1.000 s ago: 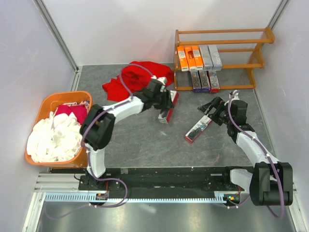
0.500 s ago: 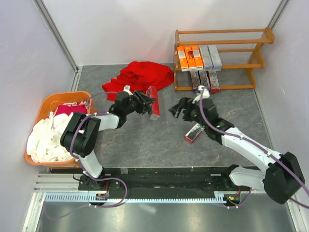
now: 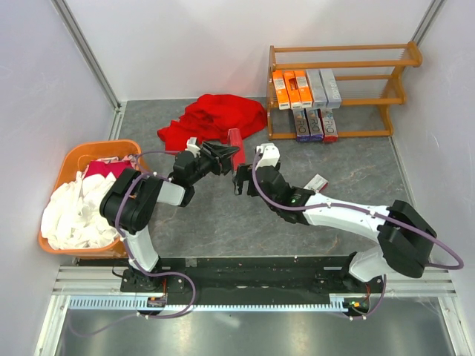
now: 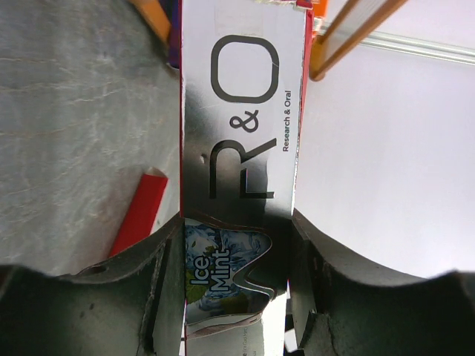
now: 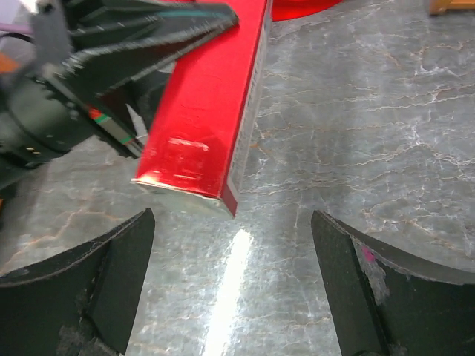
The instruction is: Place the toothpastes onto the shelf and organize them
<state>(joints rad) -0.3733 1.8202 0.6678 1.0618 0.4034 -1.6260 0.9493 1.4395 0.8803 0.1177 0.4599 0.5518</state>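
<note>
The left fingers (image 4: 96, 311) clamp a red-and-silver toothpaste box (image 3: 236, 148), raised near the centre of the tabletop (image 3: 223, 222). The right fingers (image 5: 104, 282) gape wide just below its free end. A mistimed release or tug mid-handover could drop or crush it. The shelf (image 3: 338, 55) stands at 1 o'clock, with bare tabletop between; a red cloth (image 3: 215, 119) lies close at 11 o'clock.

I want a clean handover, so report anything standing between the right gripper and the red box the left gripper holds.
Nothing visible does. In the right wrist view, the red toothpaste box, clamped by the left gripper, points its free end toward the open right gripper. Only table surface shows between them.
</note>
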